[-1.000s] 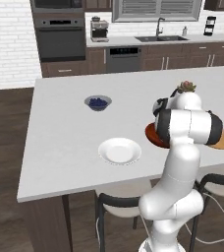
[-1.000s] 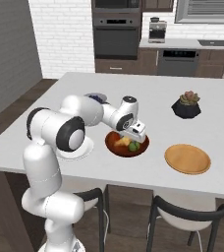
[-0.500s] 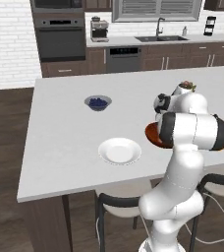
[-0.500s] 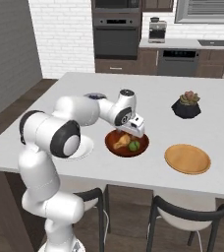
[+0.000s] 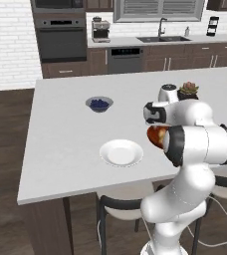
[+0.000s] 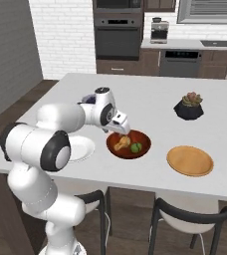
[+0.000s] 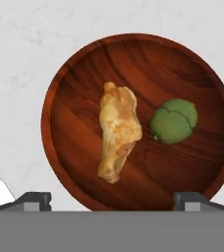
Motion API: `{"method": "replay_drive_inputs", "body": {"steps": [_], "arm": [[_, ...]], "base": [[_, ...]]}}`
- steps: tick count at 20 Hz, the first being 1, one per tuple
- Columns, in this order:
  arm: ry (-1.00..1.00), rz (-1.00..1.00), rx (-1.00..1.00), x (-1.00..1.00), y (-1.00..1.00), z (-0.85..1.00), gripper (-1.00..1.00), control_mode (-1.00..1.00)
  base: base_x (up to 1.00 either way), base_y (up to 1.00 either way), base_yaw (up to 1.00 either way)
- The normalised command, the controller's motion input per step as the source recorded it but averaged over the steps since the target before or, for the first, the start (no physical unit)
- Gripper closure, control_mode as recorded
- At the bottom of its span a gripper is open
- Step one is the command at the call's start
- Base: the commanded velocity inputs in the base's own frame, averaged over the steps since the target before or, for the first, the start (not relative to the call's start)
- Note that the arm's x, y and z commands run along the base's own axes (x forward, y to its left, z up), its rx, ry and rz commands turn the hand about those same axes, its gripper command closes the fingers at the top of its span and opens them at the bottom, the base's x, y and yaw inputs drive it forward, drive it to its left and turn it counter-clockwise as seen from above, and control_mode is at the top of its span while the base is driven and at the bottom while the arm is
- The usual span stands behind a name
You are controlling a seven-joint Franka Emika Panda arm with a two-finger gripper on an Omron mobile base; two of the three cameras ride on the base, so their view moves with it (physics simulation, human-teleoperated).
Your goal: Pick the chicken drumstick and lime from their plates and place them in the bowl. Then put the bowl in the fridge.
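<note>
A: Start at the left. What sits there on the surface [image 6: 150, 97]?

B: In the right base view, the white plate [image 6: 79, 149] lies at the left, partly behind the white arm, with nothing on it. In the left base view the same plate [image 5: 121, 152] sits near the front edge, and the grey bowl of blueberries [image 5: 99, 104] stands further back, well apart from it.

A: And next along?

B: The reddish-brown bowl [image 6: 128, 144], just beside the white plate. The chicken drumstick [image 6: 121, 143] and the lime [image 6: 135, 147] both lie inside it, side by side.

A: Are they touching?

B: From the hand view, no. The chicken drumstick [image 7: 118, 131] lies lengthwise near the middle of the bowl [image 7: 74, 88], and the lime [image 7: 174, 121] rests to its right with a narrow strip of wood between them.

A: What about the fingers?

B: The fingers [image 7: 34, 200] stand wide apart, one tip at each lower corner of the hand view, holding nothing. The gripper [image 6: 119, 125] hangs above the bowl's near-left rim, clear of the food.

A: Further right?

B: The tan wooden plate [image 6: 189, 160] lies bare, near the bowl but not touching. Behind it, toward the back, stands the black pot with the succulent [image 6: 188, 105].

A: The fridge?

B: I cannot place it.
</note>
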Motion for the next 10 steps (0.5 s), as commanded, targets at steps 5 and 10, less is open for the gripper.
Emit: {"method": "replay_drive_inputs", "body": {"steps": [5, 10], "arm": [[0.0, 0.06, -0.09, 0.02, 0.44, -0.04, -1.0, -1.0], [0.03, 0.0, -0.05, 0.16, 0.46, -0.13, -1.0, -1.0]], "base": [[0.0, 0.0, 0.0], [0.0, 0.0, 0.0]]}}
